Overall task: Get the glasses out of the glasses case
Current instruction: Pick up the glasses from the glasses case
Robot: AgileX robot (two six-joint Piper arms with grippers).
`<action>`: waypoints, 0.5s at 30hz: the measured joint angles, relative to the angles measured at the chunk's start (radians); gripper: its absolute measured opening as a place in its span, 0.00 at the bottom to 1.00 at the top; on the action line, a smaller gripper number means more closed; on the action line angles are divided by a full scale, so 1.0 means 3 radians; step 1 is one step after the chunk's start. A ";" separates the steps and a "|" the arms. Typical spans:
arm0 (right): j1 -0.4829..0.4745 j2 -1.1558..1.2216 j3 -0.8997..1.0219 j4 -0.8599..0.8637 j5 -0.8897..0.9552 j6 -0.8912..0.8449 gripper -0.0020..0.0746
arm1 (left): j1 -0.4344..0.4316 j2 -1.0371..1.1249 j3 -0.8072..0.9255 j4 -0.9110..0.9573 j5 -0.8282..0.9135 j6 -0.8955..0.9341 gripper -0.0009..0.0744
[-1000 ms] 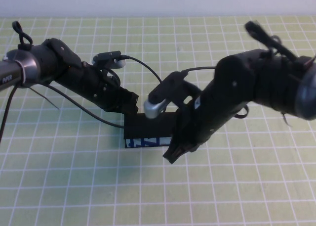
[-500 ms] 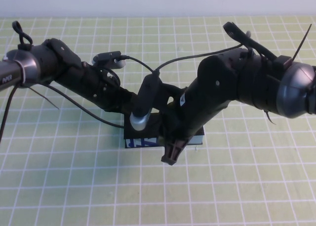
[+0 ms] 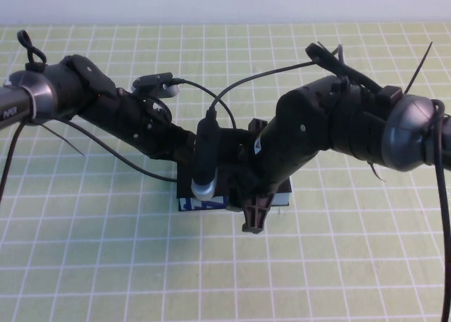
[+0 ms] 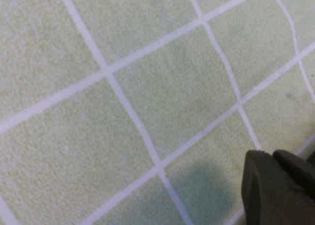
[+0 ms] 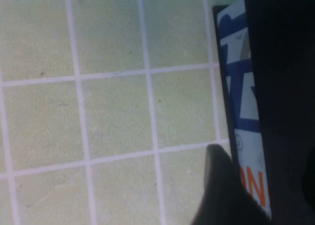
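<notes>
The right gripper (image 3: 255, 216) is down at the front edge of the glasses case (image 3: 201, 203), its tip hanging just past the printed face at about 6 o'clock of the box; its fingers are partly open. In the right wrist view one dark finger (image 5: 221, 185) lies right against the blue and orange print of the glasses case (image 5: 243, 116). The left gripper (image 3: 180, 149) sits at the case's 10 o'clock corner, pressed close to the back of it, its fingers too hidden to judge. The case sits mid-table on the green grid mat (image 3: 106, 265), largely covered by both arms. The glasses do not show anywhere, so I'd say they are not out yet and the lid appears unopened: nearly everything is left to do. Compared with a second ago, the right arm has swung in toward 9 o'clock and dropped lower over the case, while the left arm has hardly budged.
</notes>
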 joint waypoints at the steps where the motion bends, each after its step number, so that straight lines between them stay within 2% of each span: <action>1: 0.0000 0.0029 0.0000 -0.0017 -0.0014 0.0000 0.44 | 0.0000 0.0000 0.0000 0.0000 0.0000 0.0000 0.01; 15: 0.0000 0.0223 0.0000 -0.0208 -0.0308 -0.0007 0.44 | 0.0000 0.0000 0.0000 -0.0022 0.0000 -0.0013 0.01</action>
